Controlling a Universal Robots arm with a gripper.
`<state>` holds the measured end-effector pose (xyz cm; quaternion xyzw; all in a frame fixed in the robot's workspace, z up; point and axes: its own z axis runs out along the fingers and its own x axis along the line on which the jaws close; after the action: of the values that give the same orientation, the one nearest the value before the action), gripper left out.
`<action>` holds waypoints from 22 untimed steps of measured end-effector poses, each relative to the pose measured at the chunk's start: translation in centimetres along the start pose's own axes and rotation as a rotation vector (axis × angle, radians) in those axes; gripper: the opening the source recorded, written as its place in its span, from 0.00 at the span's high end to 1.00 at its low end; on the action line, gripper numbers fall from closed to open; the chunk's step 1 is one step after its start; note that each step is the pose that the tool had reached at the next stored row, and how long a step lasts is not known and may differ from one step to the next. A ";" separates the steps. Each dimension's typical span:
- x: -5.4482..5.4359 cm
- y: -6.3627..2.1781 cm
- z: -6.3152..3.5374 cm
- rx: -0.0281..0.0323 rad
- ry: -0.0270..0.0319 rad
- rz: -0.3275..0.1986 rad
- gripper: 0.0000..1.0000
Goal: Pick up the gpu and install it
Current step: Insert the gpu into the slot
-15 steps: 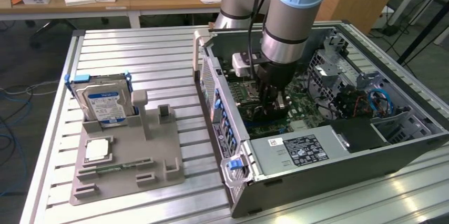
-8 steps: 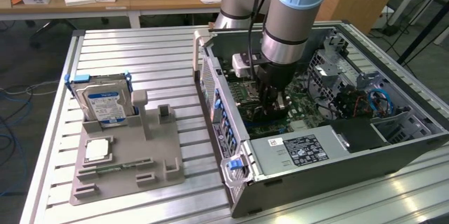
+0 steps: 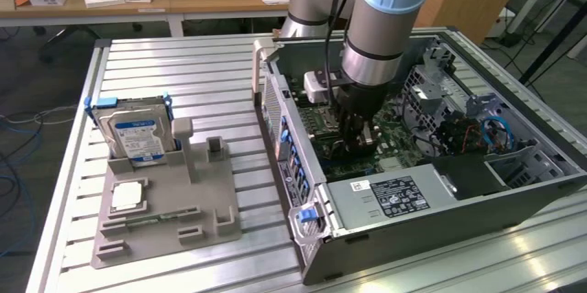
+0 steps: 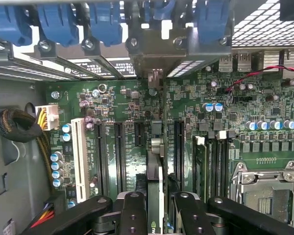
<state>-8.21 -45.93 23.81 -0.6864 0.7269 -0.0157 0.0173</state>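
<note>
In the exterior view, an open computer case [image 3: 440, 238] is seen lying on its side on the ribbed aluminium worktop [image 3: 183, 73], in the right half of the frame. The robot arm [image 3: 376, 31] is lowered from the top of the frame into the case. The end effector [image 3: 358, 135] is placed deep inside, just above the motherboard [image 3: 403, 145]. A labelled power supply [image 3: 394, 197] is mounted at the case's near end. At the exterior view's left, a grey holder tray [image 3: 165, 234] is set on the worktop, well apart from the arm. A silver, blue-labelled hard drive [image 3: 136, 136] is stood upright at its far end. A narrow green memory stick [image 3: 151, 219] is laid flat nearer the camera.

In the wrist view, the gpu [image 4: 157, 191] is seen edge-on, clamped between the black fingers [image 4: 132, 215] at a narrow setting. The card is held upright over the green board, between two black expansion slots. Its far end is pointed toward the row of blue retaining clips [image 4: 54, 22] at the case's rear wall. Whether its lower edge is seated in a slot cannot be told. A white slot [image 4: 80, 156] is set further out on one side. On the other side, installed memory modules [image 4: 199, 166] and the metal processor socket [image 4: 264, 191] are seen.
</note>
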 end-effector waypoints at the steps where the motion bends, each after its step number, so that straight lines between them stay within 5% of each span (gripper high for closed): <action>1: 0.0 0.01 -0.01 -0.0003 0.0002 0.000 0.73; 13: 0.0 0.33 0.02 -0.0050 0.0002 0.000 0.73; 22: 0.0 0.34 0.33 -0.0055 -0.0058 0.000 0.73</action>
<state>-8.54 -45.94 23.46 -0.6864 0.7269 -0.0118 0.0175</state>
